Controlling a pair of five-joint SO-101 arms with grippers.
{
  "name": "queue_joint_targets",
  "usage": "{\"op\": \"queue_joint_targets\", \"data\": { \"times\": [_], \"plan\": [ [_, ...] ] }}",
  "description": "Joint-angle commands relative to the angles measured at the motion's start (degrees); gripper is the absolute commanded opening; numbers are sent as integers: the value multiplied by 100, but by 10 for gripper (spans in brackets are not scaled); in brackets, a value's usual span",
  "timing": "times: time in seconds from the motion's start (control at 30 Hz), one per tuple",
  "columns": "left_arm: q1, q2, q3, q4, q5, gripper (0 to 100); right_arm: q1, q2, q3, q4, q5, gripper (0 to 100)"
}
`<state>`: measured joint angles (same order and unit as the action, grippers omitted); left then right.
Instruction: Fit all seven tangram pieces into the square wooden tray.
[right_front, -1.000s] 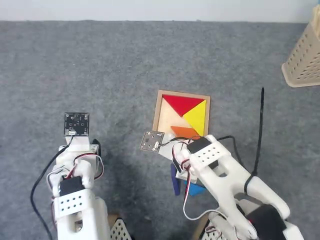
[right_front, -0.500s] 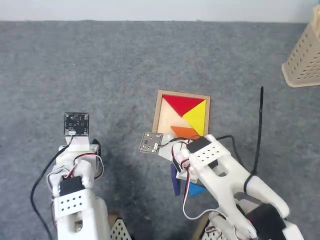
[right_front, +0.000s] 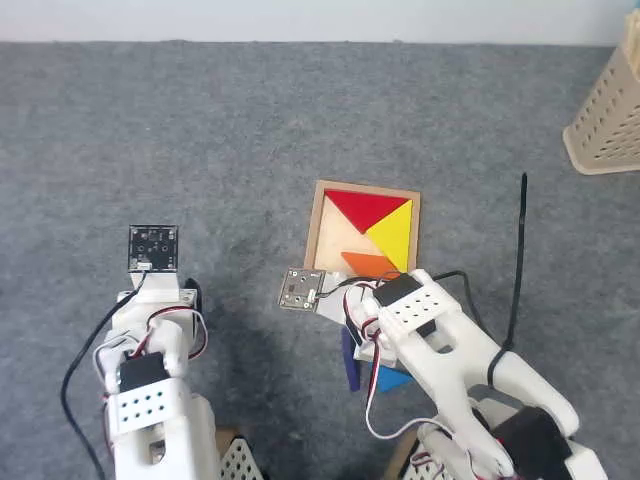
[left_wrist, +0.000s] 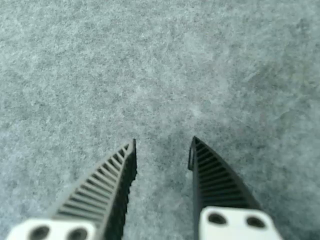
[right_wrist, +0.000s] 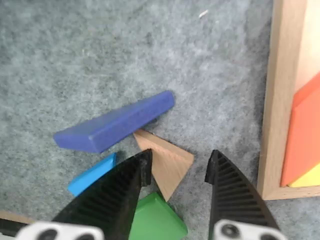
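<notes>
tray (right_front: 314, 225): right of centre on the carpet (right_front: 200, 130), just behind the right arm
in the tray: far triangle (right_front: 362, 207) against the back wall, side triangle (right_front: 396, 236) against the right wall, third piece (right_front: 367, 264) in front of both
loose pieces: bunched in front of the tray, toward its front-right corner
small triangle (right_wrist: 167, 161): touching the long piece (right_wrist: 117, 121), in the gap of the right gripper (right_wrist: 178, 156)
left gripper (left_wrist: 163, 141): over carpet, well left of the tray
basket (right_front: 610, 110): far right corner

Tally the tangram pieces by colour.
Red piece: 1, in the tray
Yellow piece: 1, in the tray
Orange piece: 1, in the tray
Dark blue piece: 1, outside
Light blue piece: 1, outside
Green piece: 1, outside
Plain wood piece: 1, outside
Total: 7
</notes>
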<state>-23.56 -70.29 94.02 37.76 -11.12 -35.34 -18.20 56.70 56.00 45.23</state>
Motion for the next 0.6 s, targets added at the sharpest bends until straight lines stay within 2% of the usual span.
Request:
{"op": "queue_joint_targets", "data": {
  "times": [0.0, 0.37, 0.57],
  "plan": [
    [-26, -114, -22, -149, -35, 168, 4, 154, 193, 180, 132, 186],
    [-26, -114, -22, -149, -35, 168, 13, 110, 193, 303, 325, 181],
    [-26, -114, -22, -149, -35, 168, 189, 92, 149, 145, 255, 23]
  ]
}}
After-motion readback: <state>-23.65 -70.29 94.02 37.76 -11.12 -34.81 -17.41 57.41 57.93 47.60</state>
